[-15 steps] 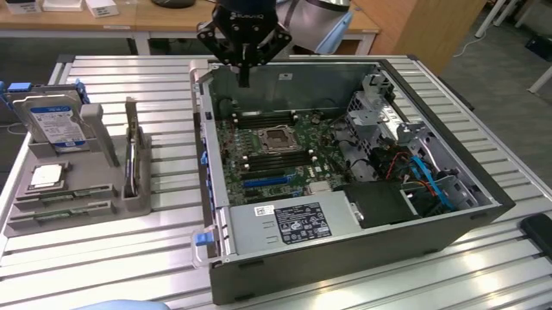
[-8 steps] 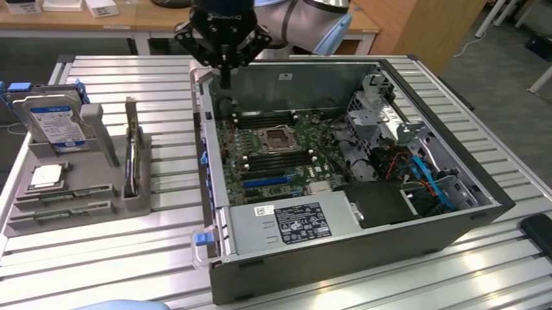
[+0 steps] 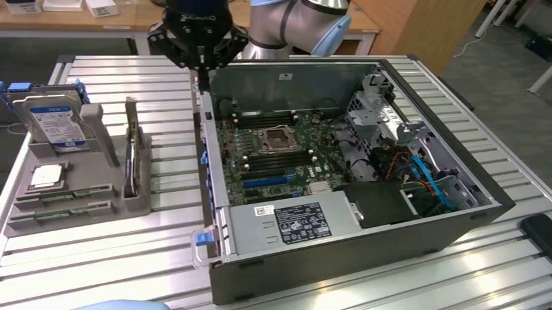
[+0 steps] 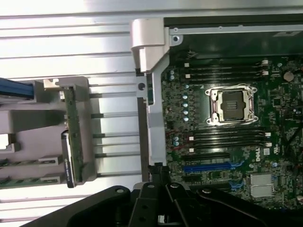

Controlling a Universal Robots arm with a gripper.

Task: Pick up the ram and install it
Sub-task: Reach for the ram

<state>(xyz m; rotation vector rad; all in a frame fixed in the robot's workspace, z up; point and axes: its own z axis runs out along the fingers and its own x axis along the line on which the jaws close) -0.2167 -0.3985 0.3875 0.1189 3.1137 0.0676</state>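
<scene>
gripper (image 3: 201, 76) hangs over the left wall of the open computer case (image 3: 345, 271), jaws pinched together with nothing between them; in the wrist view the gripper (image 4: 159, 172) tips sit just over that wall's edge, beside the motherboard (image 3: 276, 161). the ram (image 3: 131, 160) is not picked yet. it stands on its long edge in a slot of the grey holder (image 3: 142, 201) on the slatted table (image 3: 129, 84), at the exterior view's left, well apart from the gripper. the wrist view shows the ram (image 4: 74, 135) as a thin green strip in that holder, its top edge free. a hard drive (image 3: 53, 119) and a square processor chip (image 3: 48, 175) sit in the same holder, further to the exterior view's left. the black memory slots (image 4: 227, 137) flank the empty cpu socket (image 4: 233, 105) and look vacant. handling, as a judgement: the stick should be light, stiff and thin, but fragile. chips and the contact edge are best not squeezed or scraped, and it would likely snap or twist if bent flatwise. the best hold looks like a pinch across the two flat faces near the middle of the exposed top edge, so it hangs level. the faces are smooth, so a firm centred pinch matters, and a tilted stick would probably jam.
</scene>
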